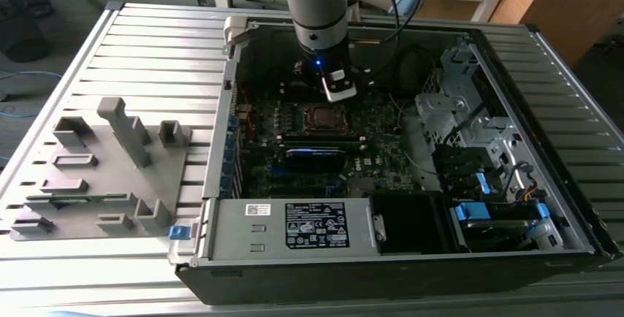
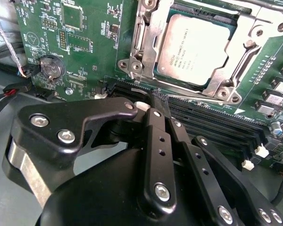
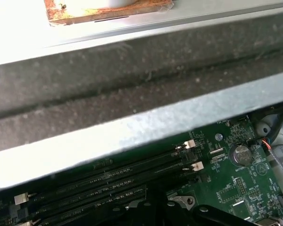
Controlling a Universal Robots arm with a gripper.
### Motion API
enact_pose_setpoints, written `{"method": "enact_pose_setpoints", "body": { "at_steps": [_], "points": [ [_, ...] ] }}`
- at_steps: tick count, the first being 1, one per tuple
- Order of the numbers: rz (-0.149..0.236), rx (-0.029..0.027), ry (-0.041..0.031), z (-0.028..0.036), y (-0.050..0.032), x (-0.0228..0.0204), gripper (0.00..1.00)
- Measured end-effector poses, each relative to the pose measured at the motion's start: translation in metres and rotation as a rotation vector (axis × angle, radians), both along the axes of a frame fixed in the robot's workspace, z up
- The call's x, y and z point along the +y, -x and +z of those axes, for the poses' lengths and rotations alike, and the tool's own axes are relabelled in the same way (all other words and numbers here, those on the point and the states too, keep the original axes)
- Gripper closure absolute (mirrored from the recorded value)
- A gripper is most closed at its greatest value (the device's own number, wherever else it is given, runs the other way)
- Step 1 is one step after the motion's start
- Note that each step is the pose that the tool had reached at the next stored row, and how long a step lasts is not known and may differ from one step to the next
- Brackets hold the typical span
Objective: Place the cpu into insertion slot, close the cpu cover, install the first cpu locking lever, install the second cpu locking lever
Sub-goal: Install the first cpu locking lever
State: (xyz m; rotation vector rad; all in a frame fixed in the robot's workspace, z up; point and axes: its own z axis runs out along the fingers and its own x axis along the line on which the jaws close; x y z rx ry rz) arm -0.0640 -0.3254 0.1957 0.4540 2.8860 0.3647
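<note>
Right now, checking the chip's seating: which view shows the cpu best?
The second wrist view: the cpu is close, its metal top unobstructed. In the exterior view it is a small distant square. The first wrist view faces memory slots.

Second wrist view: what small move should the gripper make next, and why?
Probably close in on the lever beside the cover, latched or not I cannot tell: the cpu lies under the lowered cover, while the gripper hangs short, by the memory slots.

Black memory slots [image 3: 108, 181] lie near a coin battery [image 3: 239, 154].
</note>
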Motion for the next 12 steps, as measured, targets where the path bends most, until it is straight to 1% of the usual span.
{"method": "enact_pose_setpoints", "body": {
  "at_steps": [3,8,10,12],
  "points": [
    [-0.001,-0.0002,-0.0027,0.0,0.0003,0.0,0.89],
    [-0.001,-0.0004,-0.0037,0.0,0.0006,0.0,0.89],
    [-0.001,-0.0013,-0.0045,0.0,0.0007,-0.0001,0.89],
    [-0.001,-0.0035,-0.0069,-0.0002,0.0008,-0.0001,0.89]
  ]
}}
